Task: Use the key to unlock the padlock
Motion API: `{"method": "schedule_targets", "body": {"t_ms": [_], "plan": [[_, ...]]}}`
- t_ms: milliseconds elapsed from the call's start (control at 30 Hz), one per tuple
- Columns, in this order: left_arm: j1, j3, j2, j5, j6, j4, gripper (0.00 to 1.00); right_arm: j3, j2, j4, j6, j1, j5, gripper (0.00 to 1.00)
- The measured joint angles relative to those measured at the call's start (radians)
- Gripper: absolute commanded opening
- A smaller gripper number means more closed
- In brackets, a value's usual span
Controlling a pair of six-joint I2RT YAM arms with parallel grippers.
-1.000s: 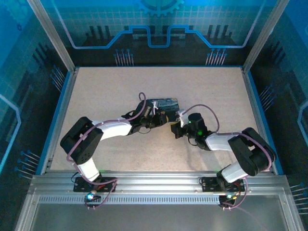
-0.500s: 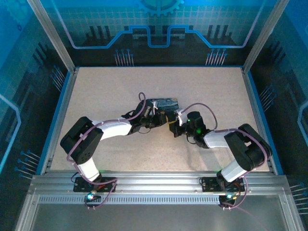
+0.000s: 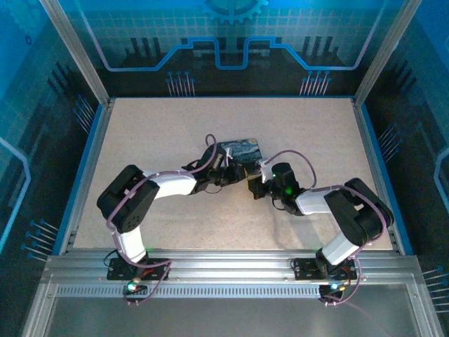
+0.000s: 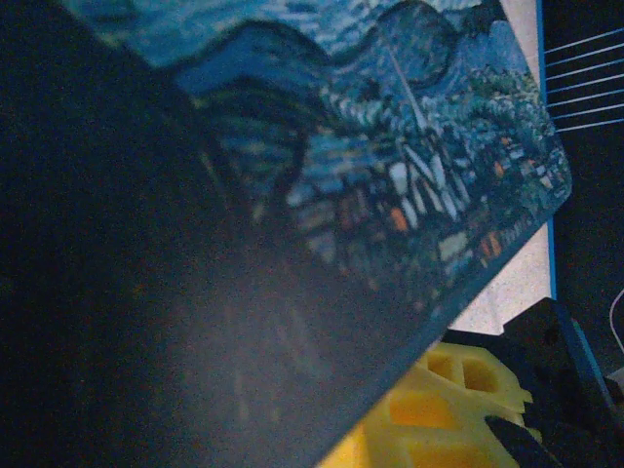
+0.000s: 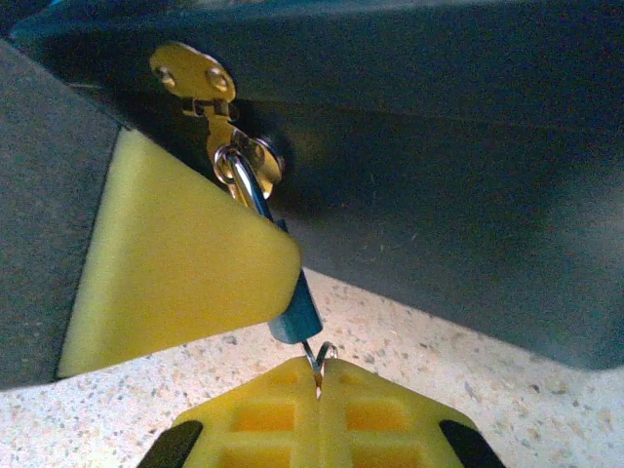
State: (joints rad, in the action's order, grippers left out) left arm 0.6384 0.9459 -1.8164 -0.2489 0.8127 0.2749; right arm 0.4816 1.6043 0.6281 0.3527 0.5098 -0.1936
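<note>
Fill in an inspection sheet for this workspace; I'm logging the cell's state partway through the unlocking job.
Surface: speckled beige tabletop, flat.
Job's things: tiny bluish padlock hangs by its silvery shackle from the brass hasp of the blue painted rectangular tin box; thin dark metal key at the padlock's lower end.
Clutter: nothing seen.
Grippers: right tool shut on the key; left tool at the tin, its yellow pad beside the shackle, open or shut unclear.
Cables: purple cables loop along both arms.
Surroundings: blue-lit enclosure walls; aluminium frame rail.
</note>
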Motion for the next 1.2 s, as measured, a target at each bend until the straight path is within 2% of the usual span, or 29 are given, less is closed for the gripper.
{"method": "schedule_targets", "body": {"t_ms": [100,300,433,500,567,667,833,967,1200], "plan": [[0.000,0.002,-0.027,-0.017,0.001,0.003,0.22,-0.012,0.018,0.000,0.011,0.000,0.002,0.00],[0.004,0.001,-0.053,-0.036,0.000,0.009,0.38,-0.024,0.030,0.006,0.022,0.002,-0.010,0.00],[0.005,-0.009,-0.051,-0.036,-0.002,0.005,0.53,-0.024,0.031,0.027,0.037,0.002,-0.024,0.00],[0.006,-0.027,-0.034,-0.032,-0.005,-0.005,0.59,-0.024,0.031,0.026,0.051,0.003,-0.029,0.00],[0.006,-0.053,0.009,-0.027,-0.012,-0.019,0.69,-0.024,0.030,0.019,0.067,0.008,-0.032,0.00],[0.002,-0.094,0.093,-0.019,-0.008,-0.032,0.76,-0.023,0.024,0.004,0.084,0.015,-0.032,0.00],[-0.017,-0.185,0.257,-0.001,0.003,-0.024,0.77,-0.010,-0.003,-0.055,0.109,0.026,-0.035,0.00],[-0.026,-0.281,0.352,0.018,0.048,0.022,0.73,0.012,-0.037,-0.130,0.148,0.035,-0.036,0.00],[-0.026,-0.422,0.376,0.024,0.208,0.159,0.67,0.070,-0.086,-0.269,0.241,0.052,-0.051,0.00]]}}
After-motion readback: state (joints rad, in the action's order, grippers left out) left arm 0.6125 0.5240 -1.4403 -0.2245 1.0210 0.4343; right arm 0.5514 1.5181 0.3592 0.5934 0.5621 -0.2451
